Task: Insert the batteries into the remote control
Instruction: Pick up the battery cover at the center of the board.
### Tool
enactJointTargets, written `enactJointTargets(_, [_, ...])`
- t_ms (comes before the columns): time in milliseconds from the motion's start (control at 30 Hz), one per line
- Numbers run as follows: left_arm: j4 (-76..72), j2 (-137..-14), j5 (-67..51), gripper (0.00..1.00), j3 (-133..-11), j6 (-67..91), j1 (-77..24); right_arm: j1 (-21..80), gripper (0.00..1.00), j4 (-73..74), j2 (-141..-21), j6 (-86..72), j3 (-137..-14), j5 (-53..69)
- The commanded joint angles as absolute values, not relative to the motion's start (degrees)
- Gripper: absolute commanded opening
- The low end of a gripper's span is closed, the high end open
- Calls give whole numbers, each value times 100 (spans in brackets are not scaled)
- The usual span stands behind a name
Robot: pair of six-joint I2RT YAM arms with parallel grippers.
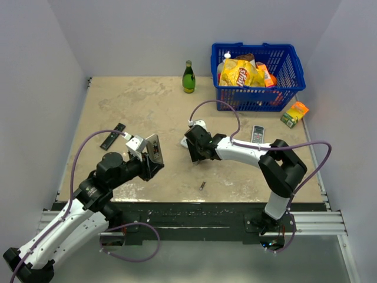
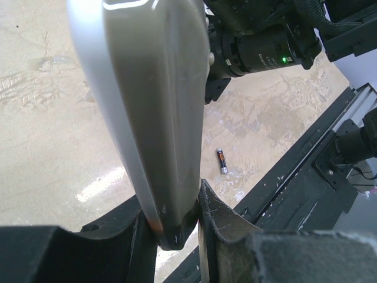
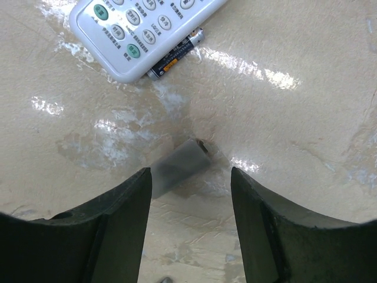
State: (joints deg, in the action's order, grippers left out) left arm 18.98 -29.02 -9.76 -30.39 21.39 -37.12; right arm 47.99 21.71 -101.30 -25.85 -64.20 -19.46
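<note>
My left gripper [image 1: 147,158] is shut on the remote control [image 1: 155,148] and holds it on end above the table. Its plain grey side edge shows large in the left wrist view, clamped between the fingers [image 2: 221,221]. One battery [image 1: 202,186] lies on the table in front of the arms and also shows in the left wrist view [image 2: 221,160]. A second battery [image 3: 177,54] lies against the edge of a white remote [image 3: 141,29]. My right gripper [image 3: 188,177] is open and low over the table, with a small blurred grey flat piece [image 3: 179,167] between its fingers.
A long flat black strip [image 1: 113,136] lies at the left. Another white remote [image 1: 258,133] lies behind the right forearm. A green bottle [image 1: 188,77], a blue basket [image 1: 294,76] of snacks and an orange-green box [image 1: 294,114] stand at the back.
</note>
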Motion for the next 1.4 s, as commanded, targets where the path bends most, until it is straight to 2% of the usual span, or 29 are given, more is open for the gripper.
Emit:
enactJointTargets(0, [1679,-2865,-1072,0,-3182,2030,-3665,4799,59,1960,-10221,-2680,-6574,-1916])
enactJointTargets(433, [1696,-2830,-1072,0,-3182,2030,-3665,4825,61,2144,-10608,-2558,-6733,-1969])
enactJointTargets(933, [1679,-2813,-1090,0,-3173,2048,-3656,4825,61,2531,-10134,-2206,-6355,-1854])
enactJointTargets(1100, [1696,-2786,-1081,0,-3164,2065,-3656,4799,59,2602,-10178,-2311,-6390,-1899])
enactJointTargets(1233, [1679,-2786,-1090,0,-3155,2065,-3656,4755,57,2198,-9985,-2531,-6355,-1407])
enactJointTargets(1367, [1679,-2769,-1090,0,-3147,2083,-3648,4658,51,2083,-9975,-3075,-6468,-1520])
